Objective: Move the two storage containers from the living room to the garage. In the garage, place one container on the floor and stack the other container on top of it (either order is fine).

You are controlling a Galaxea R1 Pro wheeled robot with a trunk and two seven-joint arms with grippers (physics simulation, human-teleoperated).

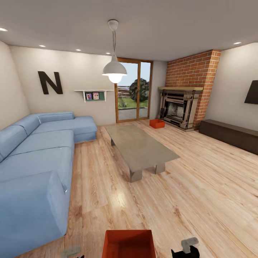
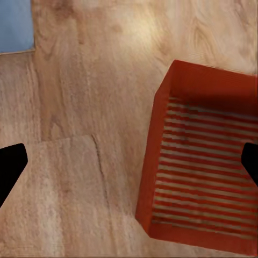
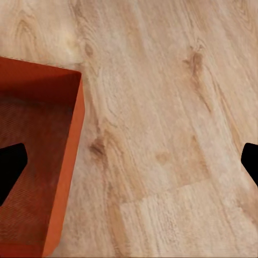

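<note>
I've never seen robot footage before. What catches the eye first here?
A big pale blue sofa fills the left of the room, under a black letter N. A rust-red open container sits on the wood floor right below the camera, and another container stands far off by the brick fireplace.

**Bright, even light with soft focus at the edges**

The room is bright. A lit pendant lamp [image 1: 114,71] and recessed ceiling spots [image 1: 42,46] give the light, and daylight enters by the glass door [image 1: 133,90]. The plank floor [image 1: 200,179] shows a pale glare. Shadows are weak. Straight lines bend near the edges. Both wrist views look slightly soft.
</note>
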